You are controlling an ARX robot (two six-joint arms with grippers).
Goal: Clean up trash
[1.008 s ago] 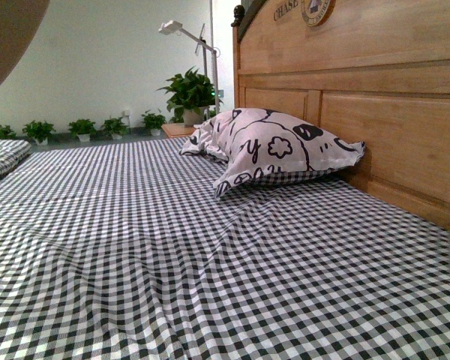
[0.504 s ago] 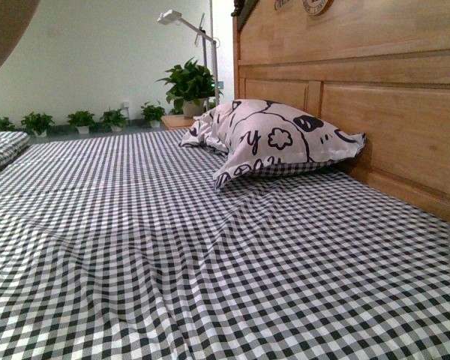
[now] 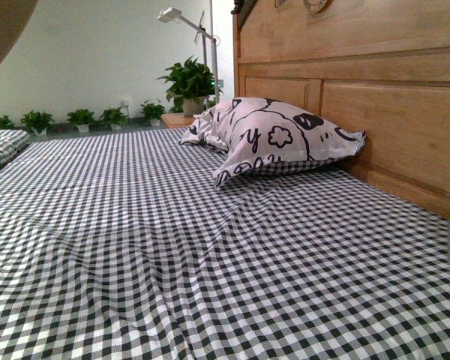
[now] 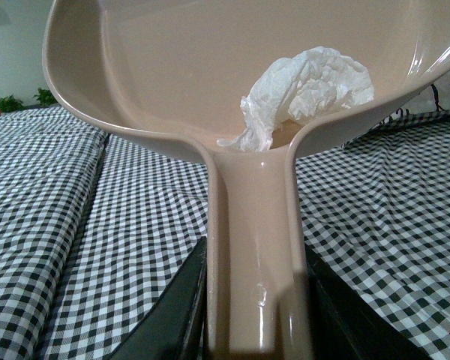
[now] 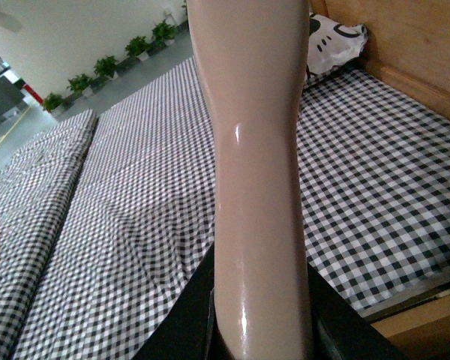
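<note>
Inside the beige dustpan (image 4: pixel 172 67), close to where the bowl narrows into its handle, lay the trash (image 4: pixel 304 90), a crumpled wad of white paper resting against the pan's inner wall. The left gripper (image 4: pixel 255 315) had its two dark fingers pressed against either side of the dustpan's handle, closed on it, with the pan raised above the black-and-white checked bedsheet (image 4: pixel 52 217).

Seen from the right wrist, the right gripper (image 5: pixel 259 330) was likewise clamped on a beige handle (image 5: pixel 259 172) that rose straight up through the picture; its dark fingers hugged the handle's base on both sides. What the handle carried at its far end was out of view. Below it spread the same checked sheet.

From the front camera neither gripper showed. The bedsheet (image 3: pixel 210 255) filled the lower picture, rumpled into soft folds. At about 1 o'clock from the middle lay a white pillow (image 3: pixel 277 139) with black doodle prints, its far end against the wooden headboard (image 3: pixel 390 105). At 12 o'clock, past the bed, stood a potted plant (image 3: pixel 189 81) and a white lamp (image 3: pixel 181 21). A blurred beige shape (image 3: pixel 4 30) filled the 10 o'clock corner.
</note>
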